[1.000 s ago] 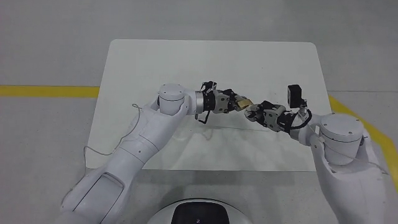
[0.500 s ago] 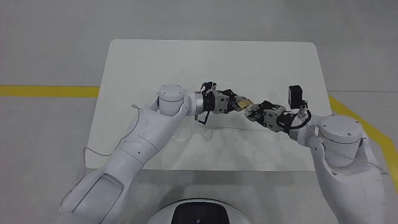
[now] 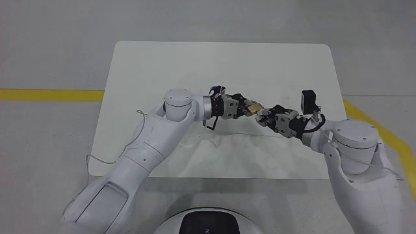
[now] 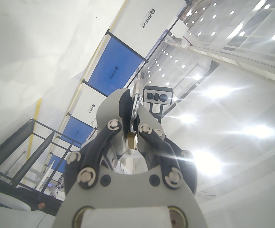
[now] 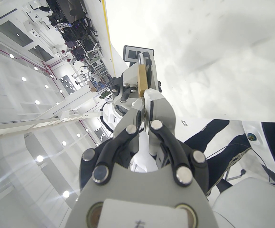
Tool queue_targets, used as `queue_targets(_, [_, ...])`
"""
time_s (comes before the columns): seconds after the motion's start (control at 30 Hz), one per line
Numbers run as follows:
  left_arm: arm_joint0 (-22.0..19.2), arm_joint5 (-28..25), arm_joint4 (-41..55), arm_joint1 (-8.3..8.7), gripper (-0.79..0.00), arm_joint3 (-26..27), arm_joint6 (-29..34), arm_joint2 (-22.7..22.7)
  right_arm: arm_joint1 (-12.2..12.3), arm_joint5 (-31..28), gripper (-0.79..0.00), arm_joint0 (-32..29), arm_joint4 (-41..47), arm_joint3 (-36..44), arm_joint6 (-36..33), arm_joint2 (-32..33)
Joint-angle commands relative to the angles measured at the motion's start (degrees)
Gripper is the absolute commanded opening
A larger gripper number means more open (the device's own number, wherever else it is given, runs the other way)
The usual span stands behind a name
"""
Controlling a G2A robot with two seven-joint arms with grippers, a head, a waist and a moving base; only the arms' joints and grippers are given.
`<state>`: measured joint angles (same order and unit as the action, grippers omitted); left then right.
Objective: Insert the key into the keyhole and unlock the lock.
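Above the middle of the white table point(image 3: 162, 65), my two grippers meet tip to tip. My left gripper point(image 3: 249, 108) is shut on a small brass padlock point(image 3: 255, 109); its brass body point(image 4: 132, 141) and silver shackle point(image 4: 135, 106) sit between the fingers. In the right wrist view the padlock point(image 5: 142, 79) stands end-on just beyond my right gripper point(image 5: 144, 98), with the shackle point(image 5: 140, 57) at its far end. My right gripper point(image 3: 265, 118) is shut on the thin silver key point(image 5: 146, 117), whose tip meets the padlock's near end. The keyhole itself is hidden.
The table's edges point(image 3: 214, 177) lie well away from both grippers. A yellow floor line point(image 3: 49, 95) runs past the table on both sides. A thin cable point(image 3: 97, 159) hangs from the left arm over the table's left edge.
Both arms have barely shifted. The grippers stay joined at the padlock with the same hold.
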<state>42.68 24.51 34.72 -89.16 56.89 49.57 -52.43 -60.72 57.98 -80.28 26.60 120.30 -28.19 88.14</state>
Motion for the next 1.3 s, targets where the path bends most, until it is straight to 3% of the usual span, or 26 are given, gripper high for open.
queue_targets(0.0, [-0.01, 0.01, 0.02, 0.02, -0.785, -0.01, -0.01, 0.01, 0.07, -0.04, -0.785, -0.02, 0.26, 0.14, 0.15, 0.03])
queue_targets(0.17, [-0.03, -0.01, 0.09, 0.08, -0.785, -0.02, -0.01, 0.05, 0.28, -0.23, -0.733, -0.28, 0.85, 0.59, 0.58, 0.16])
queue_targets(0.37, [-0.06, 0.12, 0.30, 0.13, -0.785, -0.05, 0.04, 0.14, 0.56, -0.43, -0.745, -0.50, 1.29, 0.91, 0.92, 0.16])
queue_targets(0.6, [-0.09, 0.21, 0.46, 0.20, -0.785, -0.23, 0.04, 0.21, 0.86, -0.56, -0.708, -0.58, 1.87, 1.04, 1.27, 0.08])
queue_targets(0.77, [-0.13, 0.24, 0.55, 0.26, -0.785, -0.23, 0.05, 0.22, 1.09, -0.54, -0.628, -0.62, 2.14, 1.33, 1.63, -0.09])
queue_targets(1.27, [-0.26, 0.36, 0.71, 0.43, -0.785, -0.17, -0.27, 0.22, 1.67, -0.46, -0.643, -0.55, 3.45, 1.31, 2.30, -0.22])
